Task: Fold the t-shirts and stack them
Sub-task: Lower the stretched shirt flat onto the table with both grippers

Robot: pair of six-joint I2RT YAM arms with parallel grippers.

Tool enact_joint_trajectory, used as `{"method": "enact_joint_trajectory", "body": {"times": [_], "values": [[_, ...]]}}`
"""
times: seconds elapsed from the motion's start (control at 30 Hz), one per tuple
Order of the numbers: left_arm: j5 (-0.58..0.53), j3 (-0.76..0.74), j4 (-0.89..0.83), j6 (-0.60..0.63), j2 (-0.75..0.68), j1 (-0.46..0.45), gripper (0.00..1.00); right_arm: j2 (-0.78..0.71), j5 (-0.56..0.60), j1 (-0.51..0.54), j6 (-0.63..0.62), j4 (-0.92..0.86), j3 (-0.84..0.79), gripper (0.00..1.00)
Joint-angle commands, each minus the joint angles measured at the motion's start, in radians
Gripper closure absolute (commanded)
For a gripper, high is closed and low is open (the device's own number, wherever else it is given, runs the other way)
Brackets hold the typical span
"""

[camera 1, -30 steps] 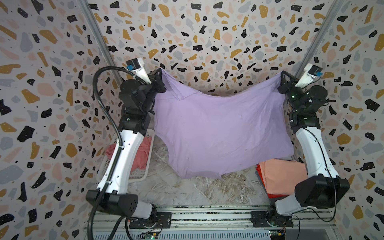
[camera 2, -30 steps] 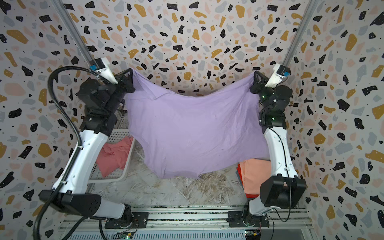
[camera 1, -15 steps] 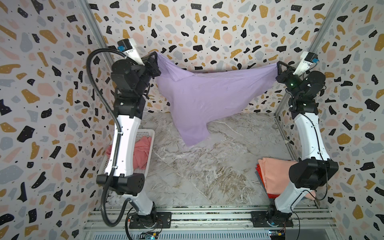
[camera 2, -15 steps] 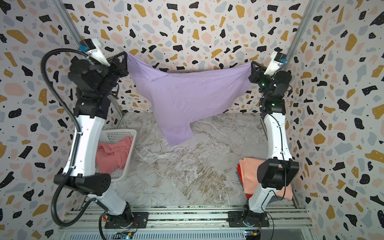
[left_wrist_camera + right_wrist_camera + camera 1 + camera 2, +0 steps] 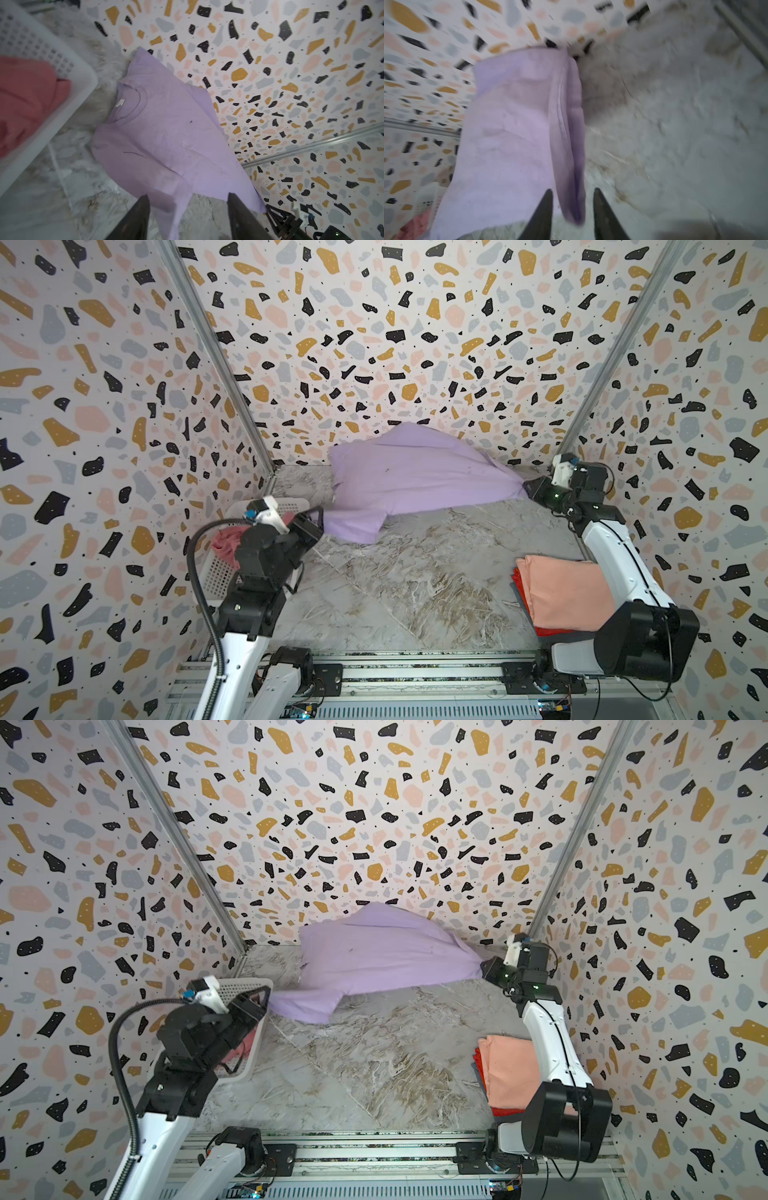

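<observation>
Between the parted fingers of the left gripper [image 5: 187, 195] hangs a loose flap of the lilac cotton t-shirt [image 5: 166, 135]; the jaws stand wide and pinch nothing. Between the right gripper's [image 5: 572, 189] fingers, also apart, lies a rolled edge of the same shirt, with a gap showing beside it. Ahead of both grippers the shirt sprawls in the air above the grey marbled tabletop [image 5: 415, 593], its far edge flung out toward the speckled back wall [image 5: 415, 364].

The risk, as I judge it, is twofold. Cloth lying inside open jaws may snag and drag if an arm pulls away, and a far edge that lands bunched would skew any fold.

The left wrist view alone shows the collar and label. It also shows the rose-pink shirt [image 5: 27, 93] in the white perforated plastic basket [image 5: 68, 68] beside that gripper. Only the top views show the folded peach shirt [image 5: 565, 593] on a red one [image 5: 548, 631], behind the right gripper.
</observation>
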Motion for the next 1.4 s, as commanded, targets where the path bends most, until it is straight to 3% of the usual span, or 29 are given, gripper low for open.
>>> {"method": "enact_joint_trajectory", "body": {"times": [0.0, 0.17, 0.3, 0.6, 0.83, 1.03, 1.23, 1.37], "values": [[-0.062, 0.085, 0.087, -0.085, -0.036, 0.005, 0.22, -0.020, 0.079, -0.005, -0.019, -0.136, 0.070, 0.54], [0.096, 0.224, 0.077, 0.079, 0.243, 0.005, 0.20, -0.007, 0.003, 0.021, 0.043, 0.032, 0.096, 0.50], [0.226, 0.249, 0.139, 0.176, 0.454, 0.000, 0.20, 0.042, -0.026, 0.110, 0.062, 0.178, 0.093, 0.49], [0.255, 0.332, 0.261, 0.358, 0.873, -0.032, 0.15, 0.324, -0.121, 0.303, 0.089, 0.498, 0.177, 0.46], [0.225, 0.451, 0.290, 0.410, 1.220, -0.046, 0.00, 0.577, -0.106, 0.325, 0.050, 0.473, 0.315, 0.45], [0.208, 0.469, 0.280, 0.438, 1.381, -0.053, 0.00, 0.659, -0.107, 0.326, 0.012, 0.444, 0.289, 0.45], [0.119, 0.450, 0.175, 0.545, 1.415, -0.052, 0.00, 0.632, -0.055, 0.324, -0.034, 0.382, 0.191, 0.45], [0.127, 0.365, 0.161, 0.561, 1.403, -0.052, 0.00, 0.596, 0.010, 0.319, -0.075, 0.300, 0.108, 0.46]]}}
